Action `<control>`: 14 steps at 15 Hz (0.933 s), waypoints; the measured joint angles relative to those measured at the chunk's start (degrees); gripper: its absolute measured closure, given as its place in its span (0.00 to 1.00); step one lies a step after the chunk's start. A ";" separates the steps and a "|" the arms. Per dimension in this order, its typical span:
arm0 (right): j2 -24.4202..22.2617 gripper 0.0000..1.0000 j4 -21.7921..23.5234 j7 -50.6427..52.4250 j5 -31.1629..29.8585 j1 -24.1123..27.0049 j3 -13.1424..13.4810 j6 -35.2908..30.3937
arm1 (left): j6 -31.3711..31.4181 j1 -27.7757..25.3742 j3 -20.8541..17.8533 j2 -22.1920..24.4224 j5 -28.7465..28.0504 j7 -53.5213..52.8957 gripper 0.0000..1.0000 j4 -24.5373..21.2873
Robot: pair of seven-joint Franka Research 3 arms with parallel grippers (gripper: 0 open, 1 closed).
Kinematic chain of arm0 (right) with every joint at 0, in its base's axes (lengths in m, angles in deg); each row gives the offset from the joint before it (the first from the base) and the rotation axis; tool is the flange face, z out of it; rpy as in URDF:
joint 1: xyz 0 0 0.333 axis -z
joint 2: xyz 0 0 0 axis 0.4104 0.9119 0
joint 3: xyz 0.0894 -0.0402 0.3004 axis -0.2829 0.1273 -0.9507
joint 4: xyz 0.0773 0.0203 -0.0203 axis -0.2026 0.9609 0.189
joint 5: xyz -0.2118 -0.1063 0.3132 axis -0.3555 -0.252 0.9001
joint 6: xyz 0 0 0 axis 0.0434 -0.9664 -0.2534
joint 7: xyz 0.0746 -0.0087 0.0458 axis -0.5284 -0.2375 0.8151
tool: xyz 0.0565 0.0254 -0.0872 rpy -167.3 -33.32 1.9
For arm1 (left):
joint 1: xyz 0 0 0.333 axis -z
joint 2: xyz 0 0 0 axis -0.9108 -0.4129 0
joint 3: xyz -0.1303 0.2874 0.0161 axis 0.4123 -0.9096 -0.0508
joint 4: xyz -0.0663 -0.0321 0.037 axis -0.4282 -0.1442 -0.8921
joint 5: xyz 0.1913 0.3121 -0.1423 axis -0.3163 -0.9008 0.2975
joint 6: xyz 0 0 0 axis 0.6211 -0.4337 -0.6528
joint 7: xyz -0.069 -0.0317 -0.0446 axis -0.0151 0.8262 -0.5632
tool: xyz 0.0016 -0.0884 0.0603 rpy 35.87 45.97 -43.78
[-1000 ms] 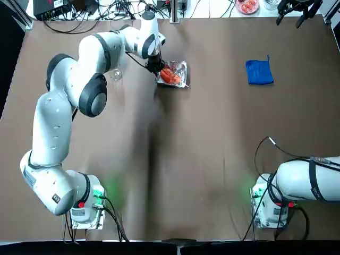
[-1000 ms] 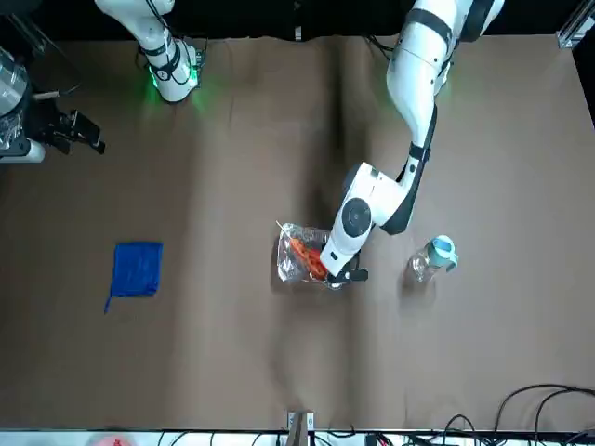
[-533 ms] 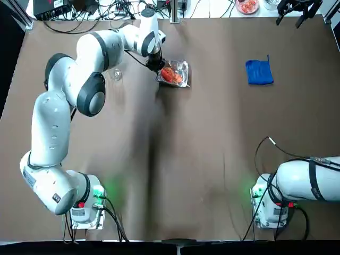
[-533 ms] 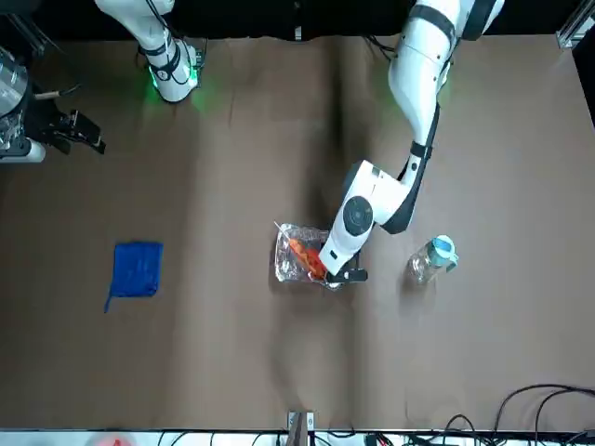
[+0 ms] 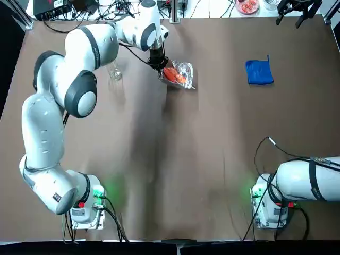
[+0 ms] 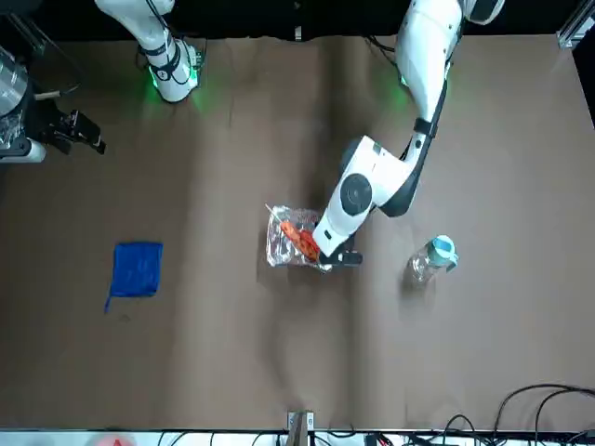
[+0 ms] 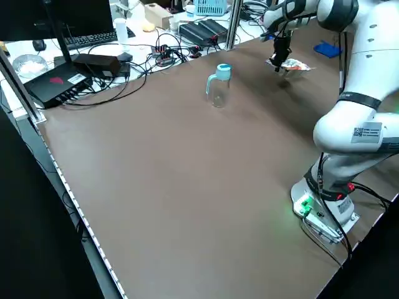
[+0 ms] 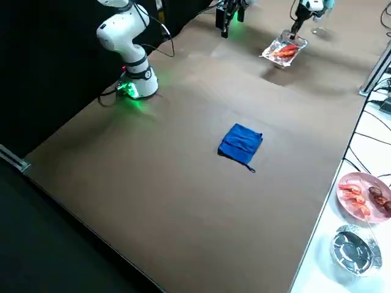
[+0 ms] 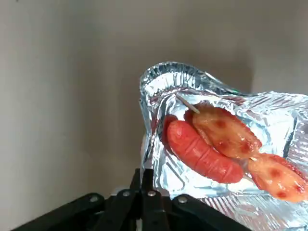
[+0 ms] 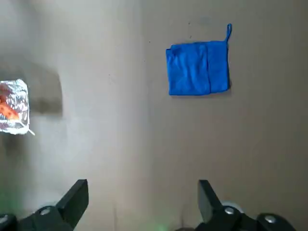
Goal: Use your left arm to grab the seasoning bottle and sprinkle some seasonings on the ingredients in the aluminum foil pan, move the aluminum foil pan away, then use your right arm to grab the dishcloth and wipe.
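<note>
Over the last second, the foil pan (image 5: 187,81) has shifted a little toward 3 o'clock in the top view, along with my left gripper (image 9: 147,175). The seasoning bottle (image 6: 425,264) and the dishcloth (image 5: 259,72) have stayed put.

I have my left gripper pinched narrow on the pan's rim. The pan hangs off to its 4 o'clock side in the top view, food (image 9: 204,151) lying inside, and its shadow sits apart from it on the desk (image 8: 183,183), so I judge it lifted. As near as I can tell, its long axis runs roughly from 10 to 4 o'clock. The bottle stands upright on the opposite side, near 9 o'clock from my gripper, well apart from it.

I take this as the step of moving the pan away. With all its weight out at 4 o'clock from one pinched edge, I should carry it level and slowly; a twist could fold the thin rim or slide the food toward the far side. A swing to 9 o'clock would bring me at the bottle; straight on to 3 o'clock would bring the pan over the cloth.

My right gripper (image 10: 143,197) waits with its fingers wide apart, at about 2 o'clock from the pan in the top view. It is the nearer one to the cloth, which lies around its 1 o'clock in the right wrist view, still to be grasped.
</note>
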 joint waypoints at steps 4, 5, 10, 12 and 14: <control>0.00 0.00 0.01 0.05 0.00 -0.07 -0.05 -0.18 | -1.38 -0.02 3.86 8.40 0.00 0.00 0.98 -10.42; 0.00 0.00 0.01 0.05 0.00 -0.10 -0.09 -0.21 | -1.43 -0.01 4.80 10.34 0.01 0.01 0.98 -12.92; 0.00 0.00 0.03 0.05 -0.01 -0.18 -0.33 -0.17 | -1.54 0.02 9.91 17.30 2.32 0.95 0.98 -23.59; 0.06 0.00 0.03 0.05 -0.06 -0.18 -0.33 0.34 | -1.51 0.03 11.15 18.20 3.06 2.17 0.98 -26.32; 0.80 0.00 0.09 0.04 -0.08 -0.08 -0.25 0.66 | -1.44 0.02 11.93 18.29 3.86 4.30 0.98 -28.19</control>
